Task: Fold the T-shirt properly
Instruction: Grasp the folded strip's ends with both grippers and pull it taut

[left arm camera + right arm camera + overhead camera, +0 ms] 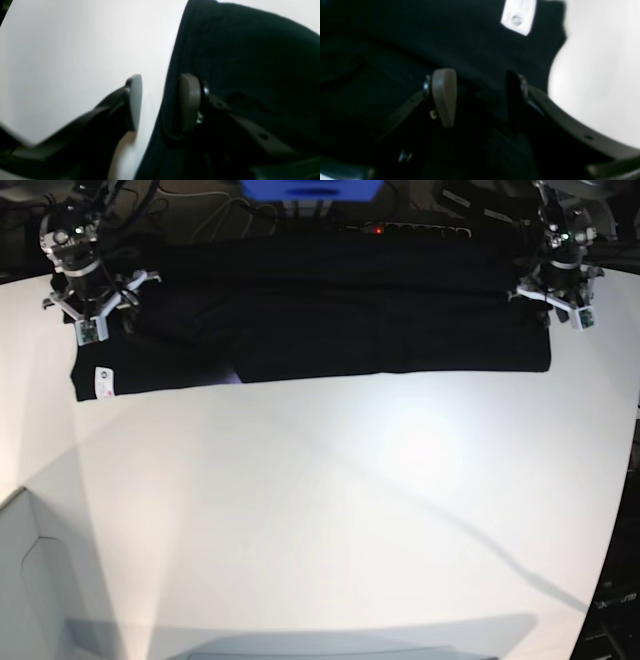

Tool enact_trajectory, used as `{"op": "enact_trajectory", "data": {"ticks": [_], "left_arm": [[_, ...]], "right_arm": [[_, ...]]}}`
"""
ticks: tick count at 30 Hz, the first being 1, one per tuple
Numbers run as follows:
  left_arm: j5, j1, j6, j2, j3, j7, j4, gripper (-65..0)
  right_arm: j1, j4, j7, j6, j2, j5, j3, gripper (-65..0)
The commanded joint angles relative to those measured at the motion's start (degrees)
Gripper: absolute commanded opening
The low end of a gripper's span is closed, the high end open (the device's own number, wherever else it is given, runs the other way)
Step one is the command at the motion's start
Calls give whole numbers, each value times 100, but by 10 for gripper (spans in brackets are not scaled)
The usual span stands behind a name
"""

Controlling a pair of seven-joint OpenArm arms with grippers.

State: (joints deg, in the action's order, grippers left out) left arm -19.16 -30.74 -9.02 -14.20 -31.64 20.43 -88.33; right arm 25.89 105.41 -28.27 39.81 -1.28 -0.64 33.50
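You have lots of bare room close to you: the big white smooth table (330, 510) is open from its near edge all the way up to the shirt. Shadows lie across it, and a bright spot of light sits near the middle.

Farther back lies the large black cloth T-shirt (330, 320). It is a long flat band, and its long way runs from side to side across the table. Its near edge is almost straight. One end has a small white tag (101, 383) at the near corner.

Your right gripper (480, 100) is at that tag end, right over the black cloth. Its two fingers stand wide apart, and nothing is pinched between them.

Your left gripper (160, 102) is at the other end. Its fingers are partly apart. One tan finger pad (190, 102) sits against the shirt's hem, and the other is over bare white table. It does not hold the cloth.

Behind the shirt, at the far edge, you can see dark cables and a blue box (310, 188).
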Motion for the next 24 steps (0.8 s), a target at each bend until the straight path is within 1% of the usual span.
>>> {"op": "enact_trajectory", "data": {"ticks": [1,5,7,13,18,19,24], "left_arm": [[39,37,-43,9,100,344,108,-403],[74,265,-17,88,232,344,266,-403],[83,309,-17,105,258,344,275,-403],[48,424,-17,114,258,344,275,-403],[39,468,-17,123,241,344,64,-403],[39,432,-17,123,241,344,-50,-403],[39,239,-17,360,197,344,-701,-403]], "right_arm": [[-132,-83,89,19,106,60,13,-329],[-633,-998,89,19,449,60,39,-329],[-826,-1367,89,19,677,60,39,-329],[-1363,-2053,89,19,1161,60,66,-329],[-1609,-2290,45,19,1345,51,48,-329],[-1609,-2281,-26,19,1345,51,31,-329],[-1609,-2281,-61,19,1310,60,22,-329]]}}
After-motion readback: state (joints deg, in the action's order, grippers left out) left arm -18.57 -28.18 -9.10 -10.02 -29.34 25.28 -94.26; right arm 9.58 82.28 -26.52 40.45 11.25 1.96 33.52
